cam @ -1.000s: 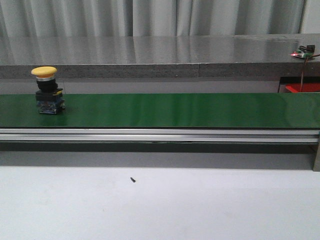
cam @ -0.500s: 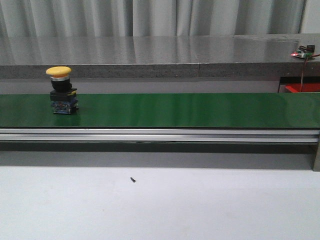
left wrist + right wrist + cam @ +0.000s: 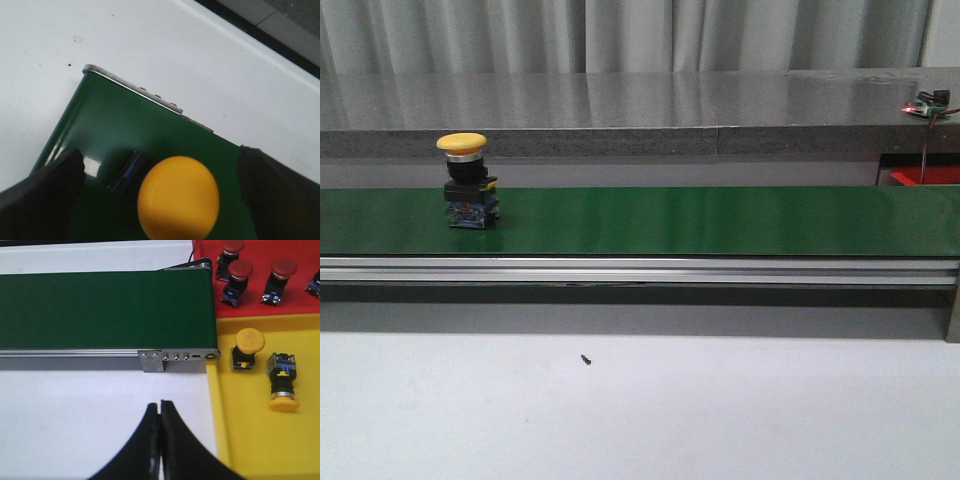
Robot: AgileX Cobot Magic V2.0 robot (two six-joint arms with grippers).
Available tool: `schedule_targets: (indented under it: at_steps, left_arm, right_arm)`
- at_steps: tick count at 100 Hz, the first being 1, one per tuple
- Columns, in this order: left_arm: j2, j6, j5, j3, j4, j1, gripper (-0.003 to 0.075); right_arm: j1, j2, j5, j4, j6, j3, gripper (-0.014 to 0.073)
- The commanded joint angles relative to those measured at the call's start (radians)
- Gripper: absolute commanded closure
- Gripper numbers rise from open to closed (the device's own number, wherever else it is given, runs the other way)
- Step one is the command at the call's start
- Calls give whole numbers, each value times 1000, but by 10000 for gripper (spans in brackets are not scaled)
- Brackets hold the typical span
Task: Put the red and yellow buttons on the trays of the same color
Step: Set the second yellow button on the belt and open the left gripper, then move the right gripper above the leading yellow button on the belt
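A yellow button (image 3: 468,182) stands upright on the green belt (image 3: 720,220), toward its 9 o'clock end in the front view. The left gripper (image 3: 160,200) hangs over it, spread wide, one finger either side and not touching. The right gripper (image 3: 160,412) is pressed closed and empty, near the belt's end beside the yellow tray (image 3: 250,440) and red tray (image 3: 205,255). Risks, as I judge them: a finger clipping the domed cap could topple the button; a belt in motion would make a late close miss.
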Motion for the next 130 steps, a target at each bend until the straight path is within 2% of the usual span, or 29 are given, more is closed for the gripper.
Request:
schedule_targets:
  at_steps: [1,20,29,32,39,52,73,92,108,130]
  left_arm:
    - [-87,10,-18,-30,-38,-7,100]
    - [-177,85,51,-30,-33,-26,104]
    - [-227,90,61,-24,-13,-47,173]
    - [-242,90,61,-21,-6,-54,215]
    - [-285,90,61,-6,11,-74,367]
    - [-369,94,61,43,38,-119,739]
    - [-489,96,59,154,163,-229,740]
    - [-611,96,17,280,185,-295,740]
    - [-746,96,-41,411,195,-307,740]
    - [-959,96,-121,604,195,-307,740]
  right_arm:
    - [2,3,-74,3,-5,-26,661]
    - [2,3,-74,3,-5,-26,661]
    - [2,3,-71,3,-5,-26,661]
    - [2,3,-68,3,-5,-26,661]
    - [2,3,-62,3,-5,-26,661]
    - [2,3,-51,3,-5,-26,661]
    - [2,3,-36,4,-5,-26,661]
    - [2,3,-36,4,-5,-26,661]
    - [2,7,-59,4,-5,-25,661]
    - [2,32,-10,6,-5,-29,661]
